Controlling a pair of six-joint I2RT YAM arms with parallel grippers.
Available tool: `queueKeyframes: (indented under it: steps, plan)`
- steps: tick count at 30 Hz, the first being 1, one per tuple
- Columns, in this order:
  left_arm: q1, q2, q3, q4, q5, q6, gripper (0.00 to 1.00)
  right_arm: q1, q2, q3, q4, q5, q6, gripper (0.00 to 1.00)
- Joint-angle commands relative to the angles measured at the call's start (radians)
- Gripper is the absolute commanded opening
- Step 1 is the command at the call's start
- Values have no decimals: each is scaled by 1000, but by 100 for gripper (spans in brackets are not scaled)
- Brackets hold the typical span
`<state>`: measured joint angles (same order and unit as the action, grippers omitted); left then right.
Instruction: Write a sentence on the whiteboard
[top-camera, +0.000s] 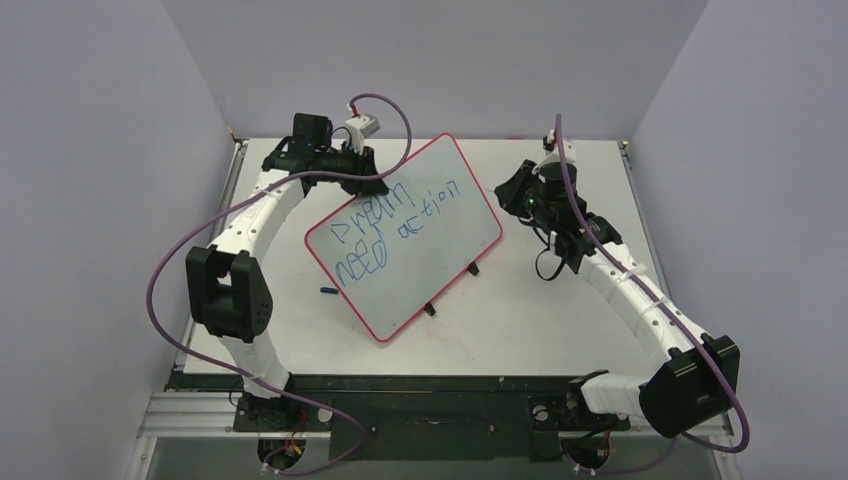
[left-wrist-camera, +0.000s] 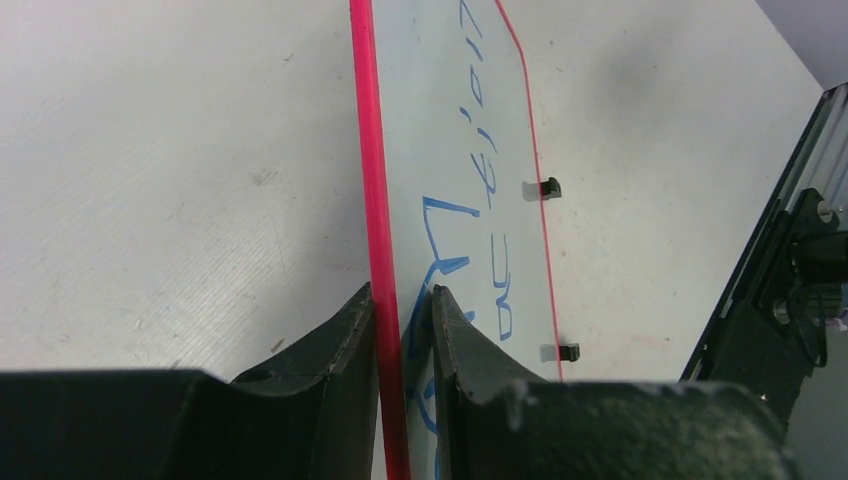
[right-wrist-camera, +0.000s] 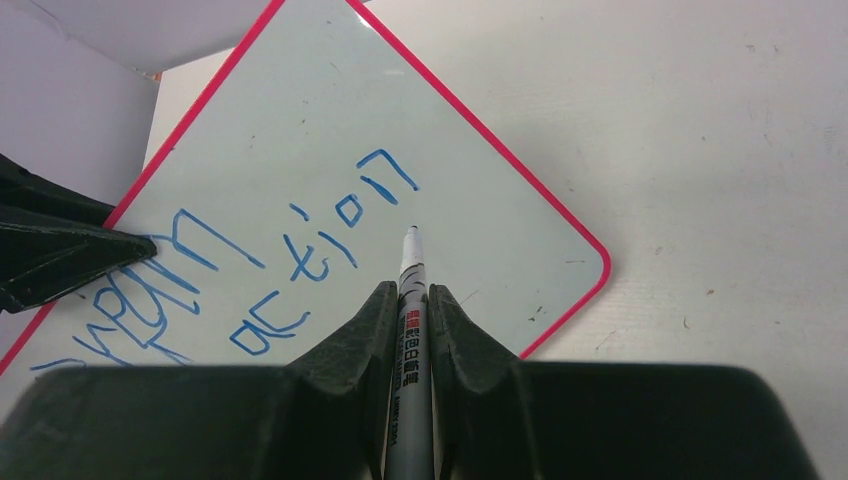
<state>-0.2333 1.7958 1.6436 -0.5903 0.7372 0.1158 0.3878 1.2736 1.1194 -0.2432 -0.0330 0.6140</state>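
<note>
On the table (top-camera: 560, 320), middle area, the whiteboard (top-camera: 440, 190) sits turned diagonal, red rim, two black clips (top-camera: 473, 268) on its near-right edge. It tips up. Sentence (top-camera: 378, 232) in blue marker strokes reads roughly "Dream need action", wobbly, with "action" set to the right of the other two words. Left hand (left-wrist-camera: 403, 320) is pinching the board's red rim at the far-left edge, one finger on each face, the rim seen edge-on in the wrist view. Right hand (right-wrist-camera: 412, 300) is pressed onto a marker (right-wrist-camera: 408, 400), white barrel with printed text, white tip pointing at the board just below the end of "action". Tip contact not clear; from above, that hand sits just beside the board's right corner. Small blue item (top-camera: 327, 291) lies on the table by the board's left edge, apart from it.
</note>
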Motion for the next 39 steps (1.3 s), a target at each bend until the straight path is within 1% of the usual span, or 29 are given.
queueKeyframes:
  steps: [1,4,11,24,34,39]
  plan:
    - [-25,-14,-46,-78,4,101,18,8,-37,-7,21,-1,1,0]
    - [-22,-17,-48,-77,4,108,23,7,-39,-9,23,-2,0,0]
    - [-16,-27,-62,-67,0,123,31,7,-38,-19,33,-2,2,0]
    - [-9,-30,-81,-56,-24,121,37,5,-36,-31,42,-4,4,0]
    - [-2,-32,-71,-60,-40,117,45,3,-35,-34,45,-6,2,0]
    - [2,-43,-68,-59,-48,116,47,3,-35,-37,47,-7,2,0]
